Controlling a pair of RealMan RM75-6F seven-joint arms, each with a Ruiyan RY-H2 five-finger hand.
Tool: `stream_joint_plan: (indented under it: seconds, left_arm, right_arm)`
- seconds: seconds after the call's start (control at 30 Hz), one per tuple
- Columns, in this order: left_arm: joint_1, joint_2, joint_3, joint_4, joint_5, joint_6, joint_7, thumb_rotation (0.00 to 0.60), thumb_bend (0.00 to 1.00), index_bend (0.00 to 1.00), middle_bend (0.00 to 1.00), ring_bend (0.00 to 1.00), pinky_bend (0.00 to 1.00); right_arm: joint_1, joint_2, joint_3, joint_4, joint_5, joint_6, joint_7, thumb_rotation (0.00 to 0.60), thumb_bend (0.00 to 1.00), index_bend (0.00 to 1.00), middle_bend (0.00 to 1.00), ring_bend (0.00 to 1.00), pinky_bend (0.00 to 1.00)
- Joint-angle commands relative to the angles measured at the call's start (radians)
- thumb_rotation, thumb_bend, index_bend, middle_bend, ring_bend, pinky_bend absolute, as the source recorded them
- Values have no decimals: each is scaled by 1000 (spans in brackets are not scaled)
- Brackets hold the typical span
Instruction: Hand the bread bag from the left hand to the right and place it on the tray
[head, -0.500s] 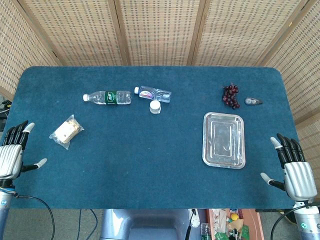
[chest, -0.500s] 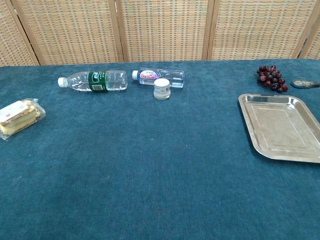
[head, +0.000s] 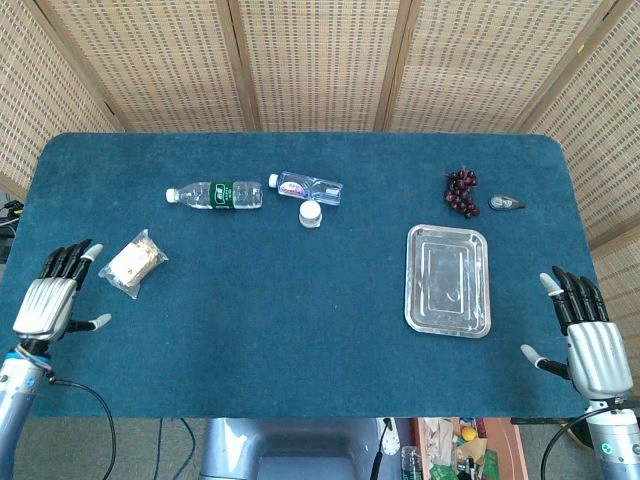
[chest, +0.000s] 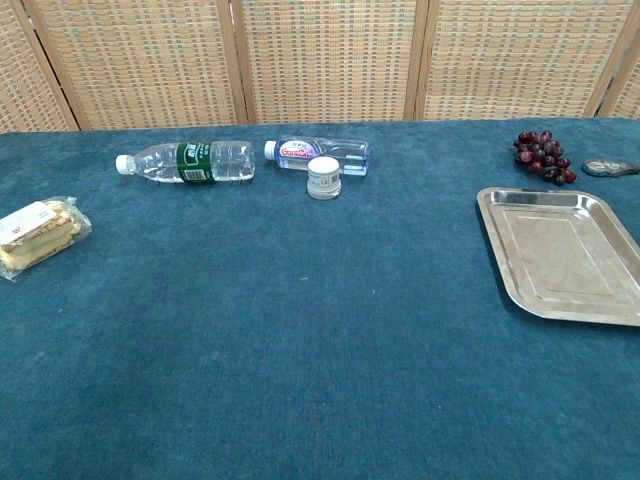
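Left hand (head: 52, 300) spread, empty, near the clear plastic bread bag (head: 133, 263)
Bag looks light, soft, crinkly; best pinched gently across its middle

Silver-backed left hand (head: 52, 298) and right hand (head: 586, 338), black fingers.

Count of what lies on the blue bench (head: 300, 330)

Two clear plastic bottles: one with a green label (head: 215, 195) and one with a purple-and-red label (head: 309, 187). One small white-lidded jar (head: 310, 214), one bread bag (head: 133, 263), one metal tray (head: 448, 280), one bunch of dark red grapes (head: 461, 192), and one small dark oval object (head: 507, 203) too small to name. Two robot hands, the left hand (head: 48, 303) and the right hand (head: 588, 340).
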Motion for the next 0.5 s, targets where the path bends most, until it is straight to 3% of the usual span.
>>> stream_joint_plan:
  seconds: [0.03,0.4,0.5]
  left_arm:
    - [-163,-89,-24,246,-31,-268,-99,600,0,0,0,0,0]
    - [-320,-253,0,541,-8,-514,-150,600,0,0,0,0,0]
    - [-339,-281,0,585,-12,-536,-141,600,0,0,4,0,76]
  right_arm:
    - [6,-4,7,1,20,-16,-12,600,0,0,0,0,0]
    - [23,-26,26,16,80,-61,-53,600,0,0,0,0,0]
    - [25,-28,30,18,88,-64,-55,600,0,0,0,0,0]
